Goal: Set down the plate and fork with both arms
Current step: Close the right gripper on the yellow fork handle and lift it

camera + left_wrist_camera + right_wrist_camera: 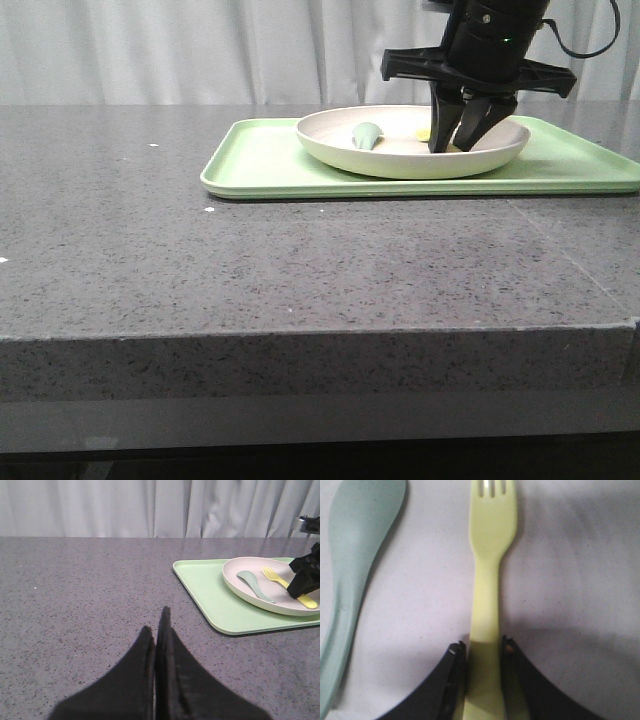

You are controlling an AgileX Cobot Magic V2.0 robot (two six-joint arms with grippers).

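Note:
The cream-white plate (400,165) (240,582) sits on a light-green tray (260,165) at the back right of the table. The pale-yellow fork (492,555) (280,578) lies flat in the plate, and only a bit of it shows in the front view (424,133). My right gripper (455,148) (482,645) reaches down into the plate, its two fingers pressed against either side of the fork's handle. My left gripper (155,625) is shut and empty over bare table, well left of the tray. It does not show in the front view.
A pale teal-green spoon (367,135) (252,582) (355,555) lies in the plate beside the fork. The tray (215,595) has a low raised rim. A grey curtain hangs behind the dark speckled table (300,260).

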